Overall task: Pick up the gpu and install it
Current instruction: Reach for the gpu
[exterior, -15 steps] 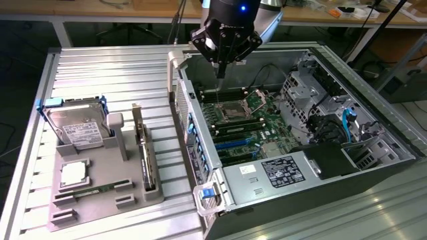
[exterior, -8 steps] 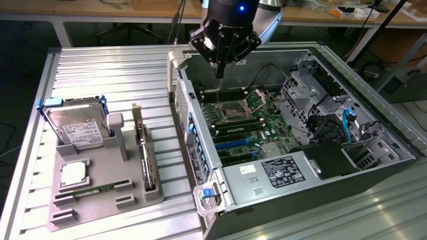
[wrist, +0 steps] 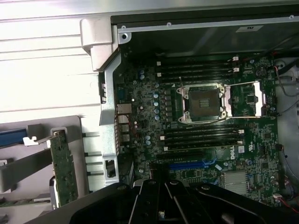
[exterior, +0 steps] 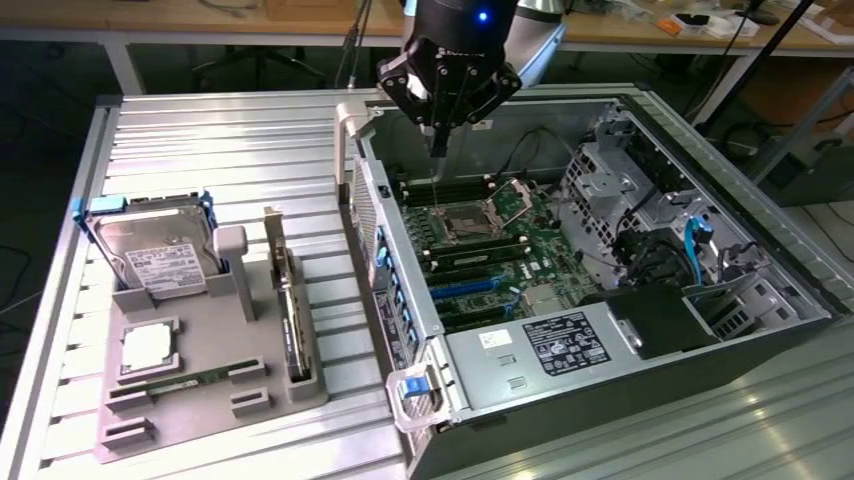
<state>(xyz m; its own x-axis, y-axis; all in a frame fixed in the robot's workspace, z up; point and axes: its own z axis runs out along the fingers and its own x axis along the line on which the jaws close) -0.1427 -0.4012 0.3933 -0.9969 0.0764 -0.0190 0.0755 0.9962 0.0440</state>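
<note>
Item: gripper (exterior: 438, 135), fingers drawn together with nothing between them, poised over the far corner of the open computer case (exterior: 747, 330), near the motherboard (exterior: 501, 250). Item: gpu (exterior: 286, 300), standing on edge in the grey holder (exterior: 200, 410) on the exterior view's left, well apart from the gripper. It is seen edge-on, so its fan face cannot be made out. In the wrist view, one end of the gpu (wrist: 63, 168) is hard to make out beside the dark gripper (wrist: 161, 198) body.
</note>
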